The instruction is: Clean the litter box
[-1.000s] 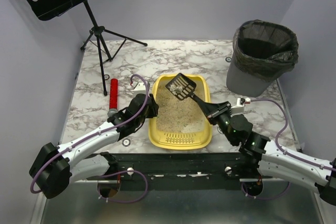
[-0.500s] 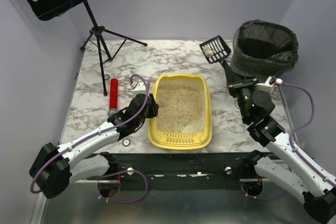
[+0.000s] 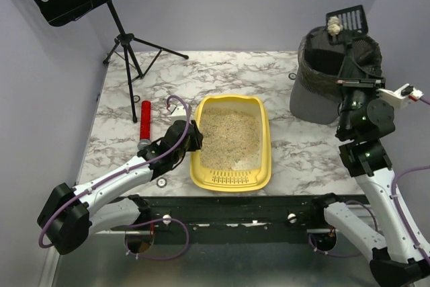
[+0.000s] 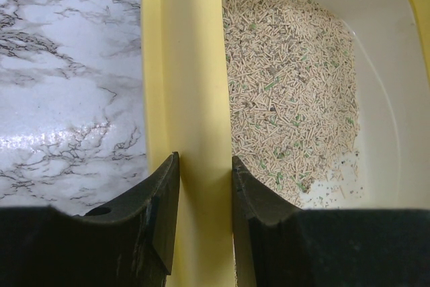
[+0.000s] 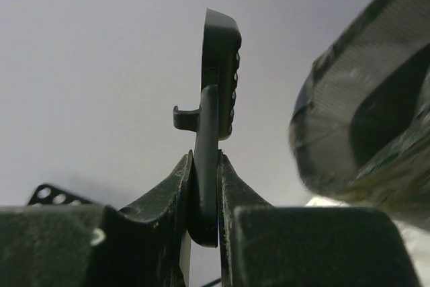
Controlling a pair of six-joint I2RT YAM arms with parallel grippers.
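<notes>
The yellow litter box (image 3: 265,140) with beige litter sits mid-table, its sieve end nearest the arms. My left gripper (image 3: 193,136) is shut on its left rim (image 4: 195,132), one finger outside, one inside over the litter. My right gripper (image 3: 348,80) is shut on the handle of a black slotted scoop (image 3: 347,20), raised over the grey bin (image 3: 334,72) with the black bag. A pale clump (image 3: 332,27) lies on the scoop. In the right wrist view the scoop (image 5: 216,78) stands edge-on between the fingers, the bin (image 5: 366,126) at right.
A red-handled tool (image 3: 144,124) lies on the marble table (image 3: 222,75) left of the litter box. A black music stand (image 3: 114,11) stands at the back left. Walls close in on both sides.
My right arm has swung the scoop with its clump from the litter box up and right to over the bin. The left gripper has stayed on the box rim.
</notes>
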